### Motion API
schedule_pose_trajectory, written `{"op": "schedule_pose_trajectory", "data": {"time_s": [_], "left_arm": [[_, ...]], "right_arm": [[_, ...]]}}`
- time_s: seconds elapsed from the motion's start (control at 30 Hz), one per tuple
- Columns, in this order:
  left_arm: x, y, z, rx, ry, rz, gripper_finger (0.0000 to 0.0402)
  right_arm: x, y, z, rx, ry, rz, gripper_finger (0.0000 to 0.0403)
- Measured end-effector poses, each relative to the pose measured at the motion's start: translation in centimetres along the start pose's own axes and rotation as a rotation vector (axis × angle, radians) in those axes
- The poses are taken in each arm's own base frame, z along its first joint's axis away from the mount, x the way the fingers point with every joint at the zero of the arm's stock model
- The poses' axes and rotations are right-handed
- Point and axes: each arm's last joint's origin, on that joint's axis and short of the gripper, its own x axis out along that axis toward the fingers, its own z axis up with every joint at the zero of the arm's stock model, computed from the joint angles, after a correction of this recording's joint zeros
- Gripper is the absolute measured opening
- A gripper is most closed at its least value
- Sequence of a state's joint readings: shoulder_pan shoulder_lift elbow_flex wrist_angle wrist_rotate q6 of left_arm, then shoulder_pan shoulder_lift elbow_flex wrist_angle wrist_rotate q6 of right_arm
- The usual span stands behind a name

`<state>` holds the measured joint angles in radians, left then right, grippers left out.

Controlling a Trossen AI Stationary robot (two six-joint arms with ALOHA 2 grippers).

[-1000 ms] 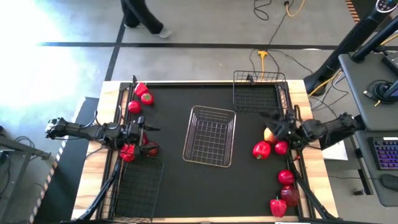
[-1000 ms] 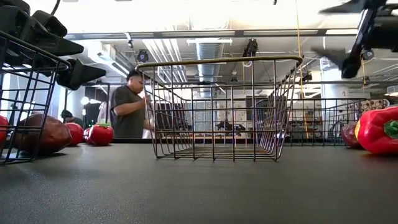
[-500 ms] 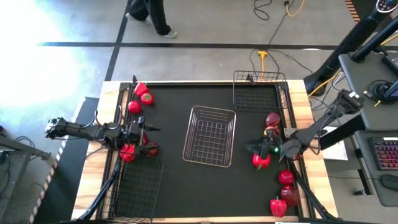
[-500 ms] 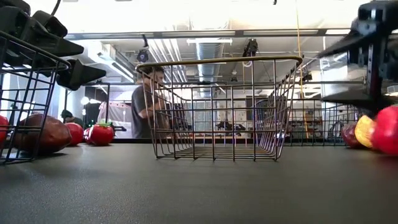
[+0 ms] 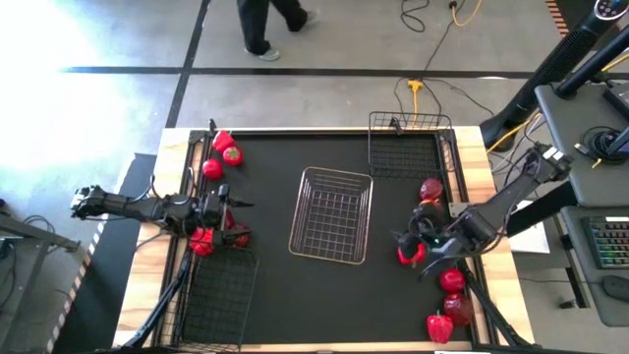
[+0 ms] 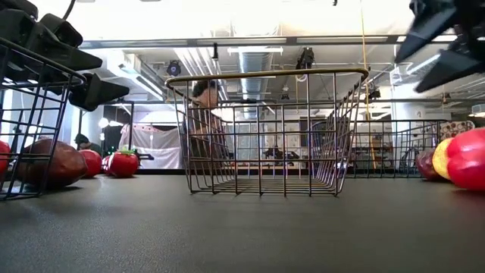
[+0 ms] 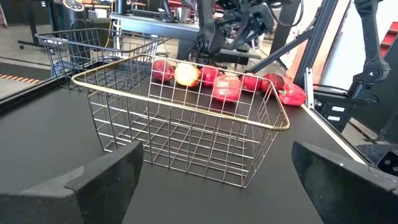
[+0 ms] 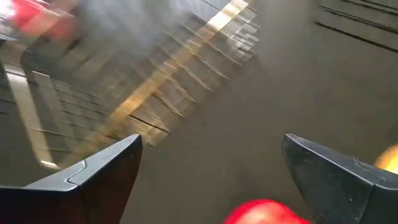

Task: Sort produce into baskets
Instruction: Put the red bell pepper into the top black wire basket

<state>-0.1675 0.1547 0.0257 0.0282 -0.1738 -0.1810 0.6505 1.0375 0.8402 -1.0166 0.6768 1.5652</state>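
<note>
Near the table's left edge, the left gripper (image 5: 228, 204) hovers with its fingers spread wide and empty, just above a red pepper (image 5: 203, 241) and beside a black basket (image 5: 218, 295) at the front-left corner. Tomatoes (image 5: 228, 154) lie toward the back-left corner. The silvery basket (image 5: 332, 215) sits empty at the table's middle. Toward the right edge, the right gripper (image 5: 411, 239) hangs wide open, holding nothing, directly over a red fruit (image 5: 410, 255). More red produce (image 5: 451, 280) trails toward the front-right corner; another black basket (image 5: 410, 146) stands at the back-right corner.
</note>
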Motion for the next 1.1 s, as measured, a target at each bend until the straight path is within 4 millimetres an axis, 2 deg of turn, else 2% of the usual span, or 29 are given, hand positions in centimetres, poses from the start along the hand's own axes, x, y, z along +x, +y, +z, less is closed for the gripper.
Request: {"op": "schedule_pose_trajectory", "data": {"time_s": [0.13, 0.3, 0.43, 0.67, 0.73, 0.87, 0.93, 1.1], "left_arm": [[0.0, 0.0, 0.0, 0.0, 0.0, 0.0, 0.0393], [0.0, 0.0, 0.0, 0.0, 0.0, 0.0, 0.0393], [0.0, 0.0, 0.0, 0.0, 0.001, 0.0, 0.0393], [0.0, 0.0, 0.0, 0.0, 0.0, 0.0, 0.0393], [0.0, 0.0, 0.0, 0.0, 0.0, 0.0, 0.0393], [0.0, 0.0, 0.0, 0.0, 0.0, 0.0, 0.0393], [0.0, 0.0, 0.0, 0.0, 0.001, 0.0, 0.0393], [0.0, 0.0, 0.0, 0.0, 0.0, 0.001, 0.0393]], "right_arm": [[-0.9, 0.9, 0.5, -0.074, 0.103, -0.152, 0.0378], [-1.8, 3.5, 1.2, -0.06, 0.107, -0.126, 0.0378], [-2.0, 5.3, 1.7, -0.172, 0.084, -0.108, 0.0378], [-1.9, 6.5, 1.7, -0.431, 0.153, -0.143, 0.0378], [-1.8, 6.6, 1.5, -0.441, 0.17, -0.151, 0.0378], [-1.2, 5.5, 1.1, -0.352, 0.345, -0.206, 0.0378], [-0.9, 4.3, 0.7, -0.253, 0.425, -0.239, 0.0378], [-0.1, 0.9, -0.5, 0.043, 0.495, -0.281, 0.0378]]}}
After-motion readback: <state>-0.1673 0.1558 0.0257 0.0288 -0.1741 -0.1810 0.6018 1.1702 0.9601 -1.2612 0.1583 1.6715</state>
